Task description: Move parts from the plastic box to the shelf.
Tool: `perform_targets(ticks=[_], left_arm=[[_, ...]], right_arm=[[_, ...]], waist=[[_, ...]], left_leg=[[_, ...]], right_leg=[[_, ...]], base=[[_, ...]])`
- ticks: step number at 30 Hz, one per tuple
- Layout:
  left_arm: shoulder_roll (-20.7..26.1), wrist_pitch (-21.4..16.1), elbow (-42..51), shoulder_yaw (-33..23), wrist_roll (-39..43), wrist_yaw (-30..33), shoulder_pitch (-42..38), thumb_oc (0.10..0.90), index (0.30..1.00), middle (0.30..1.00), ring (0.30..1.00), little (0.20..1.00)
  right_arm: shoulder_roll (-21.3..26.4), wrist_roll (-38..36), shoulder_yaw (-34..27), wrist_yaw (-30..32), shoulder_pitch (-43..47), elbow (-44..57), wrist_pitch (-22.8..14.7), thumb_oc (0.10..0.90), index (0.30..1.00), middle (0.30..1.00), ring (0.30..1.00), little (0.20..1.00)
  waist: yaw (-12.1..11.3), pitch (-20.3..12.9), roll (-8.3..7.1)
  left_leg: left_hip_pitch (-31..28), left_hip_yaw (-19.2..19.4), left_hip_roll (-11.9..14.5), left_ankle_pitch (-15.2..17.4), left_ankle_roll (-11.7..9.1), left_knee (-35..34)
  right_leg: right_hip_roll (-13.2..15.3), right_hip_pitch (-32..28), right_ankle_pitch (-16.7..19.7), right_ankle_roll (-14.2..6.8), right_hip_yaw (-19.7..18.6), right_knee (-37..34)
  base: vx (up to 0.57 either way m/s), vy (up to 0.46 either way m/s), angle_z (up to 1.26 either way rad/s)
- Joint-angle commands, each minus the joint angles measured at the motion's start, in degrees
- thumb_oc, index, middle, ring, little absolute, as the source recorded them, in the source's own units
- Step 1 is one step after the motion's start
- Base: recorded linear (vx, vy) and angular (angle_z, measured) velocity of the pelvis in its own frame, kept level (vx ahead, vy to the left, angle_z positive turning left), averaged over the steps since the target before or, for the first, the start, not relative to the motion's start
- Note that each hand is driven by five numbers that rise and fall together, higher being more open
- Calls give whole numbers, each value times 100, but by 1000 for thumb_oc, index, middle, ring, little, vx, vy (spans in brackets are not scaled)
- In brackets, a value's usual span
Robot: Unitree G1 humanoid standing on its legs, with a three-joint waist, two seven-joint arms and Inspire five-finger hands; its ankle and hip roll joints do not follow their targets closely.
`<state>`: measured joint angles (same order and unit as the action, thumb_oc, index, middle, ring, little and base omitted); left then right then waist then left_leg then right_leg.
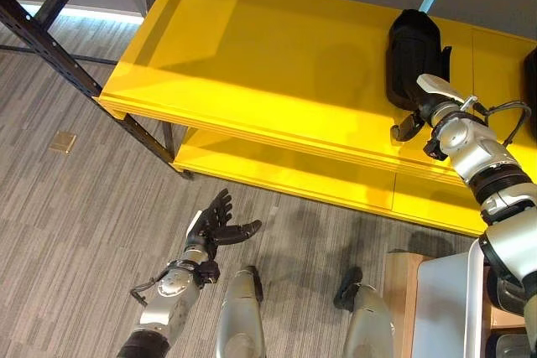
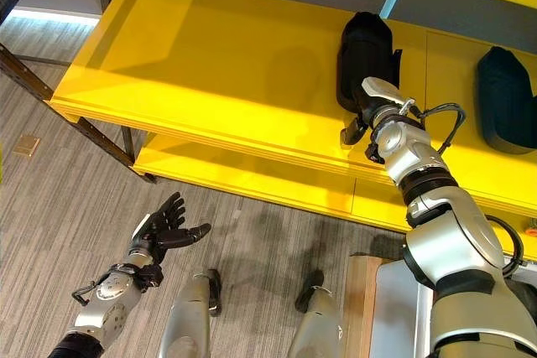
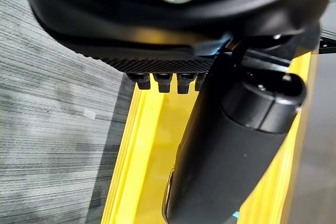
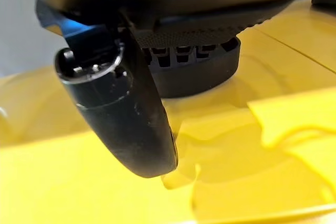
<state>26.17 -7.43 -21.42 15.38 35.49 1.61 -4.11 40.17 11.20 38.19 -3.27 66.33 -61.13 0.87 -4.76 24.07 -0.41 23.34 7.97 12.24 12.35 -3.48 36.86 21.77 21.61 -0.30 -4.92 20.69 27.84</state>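
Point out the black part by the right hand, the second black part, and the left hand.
black part (image 2: 364, 56), right eye view, upper body.
second black part (image 2: 506, 98), right eye view, middle.
left hand (image 1: 211, 225), left eye view, palm.

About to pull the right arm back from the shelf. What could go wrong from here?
1. The right hand sits against the black part standing on the yellow shelf; pulling back could drag or tip it.
2. A second black part lies farther right; a sideways swing might knock it.
3. The left hand hangs open over the floor, unable to steady anything.
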Motion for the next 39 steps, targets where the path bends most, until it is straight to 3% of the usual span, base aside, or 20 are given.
perform_targets(ticks=[1,17,39], left_arm=[[369,-315,584,-319,-133,-229,15,900,1000,1000,1000,1000],[416,-209,587,-507,-89,-309,76,900,1000,1000,1000,1000],[455,-131,549,-574,-19,-370,66,900,1000,1000,1000,1000]], right_arm=[[495,-203,306,-25,670,-5,15,900,1000,1000,1000,1000],[834,-826,532,-758,1049,760,206,900,1000,1000,1000,1000],[924,-1305,656,-1156,1404,1160,353,900,1000,1000,1000,1000]], waist=[[-82,-169,-6],[-26,-165,-93],[33,-193,-203]], left_leg=[[-162,-287,264,-312,-352,-502],[-147,-265,297,-278,-358,-466],[-141,-248,304,-235,-354,-403]], right_leg=[[20,-118,-330,-339,-511,400],[16,-83,-335,-335,-531,438],[6,-68,-326,-337,-587,485]], base=[[0,0,0],[0,0,0],[0,0,0]])
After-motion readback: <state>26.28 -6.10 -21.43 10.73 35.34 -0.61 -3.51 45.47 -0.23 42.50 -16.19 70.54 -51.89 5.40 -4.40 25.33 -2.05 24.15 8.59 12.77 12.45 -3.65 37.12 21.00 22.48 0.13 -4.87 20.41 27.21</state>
